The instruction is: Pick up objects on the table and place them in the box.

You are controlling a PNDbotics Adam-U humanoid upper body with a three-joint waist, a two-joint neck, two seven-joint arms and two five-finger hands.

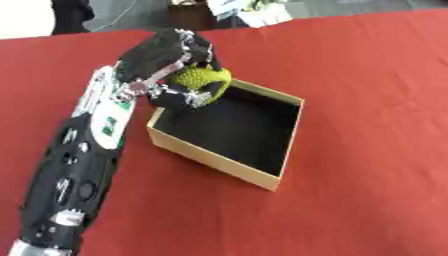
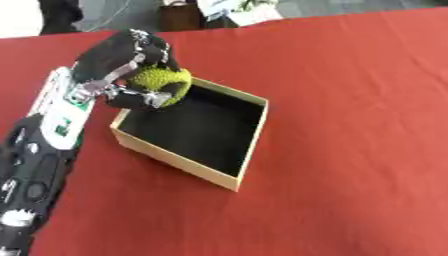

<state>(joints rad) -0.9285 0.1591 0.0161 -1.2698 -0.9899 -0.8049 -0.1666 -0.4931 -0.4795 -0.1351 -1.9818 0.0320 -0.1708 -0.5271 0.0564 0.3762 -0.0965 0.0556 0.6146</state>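
Red cloth covers the whole table (image 1: 367, 75), and it looks a bit tilted. On it sits a box (image 1: 214, 162) with tan sides and a black inside, open at the top. One corner of the box points toward the near edge of the table. The robot's left arm (image 1: 74, 170) comes in from the low left side and reaches up to the far left corner of the box. Its left hand (image 1: 166, 55) is curled around a bumpy yellow-green ball (image 2: 162, 80), with fingers over the top and the thumb under it. The ball hangs just over the far left corner of the box, above the rim. Some dark and white things (image 1: 241, 12) sit past the far edge of the table, too blurry to name.
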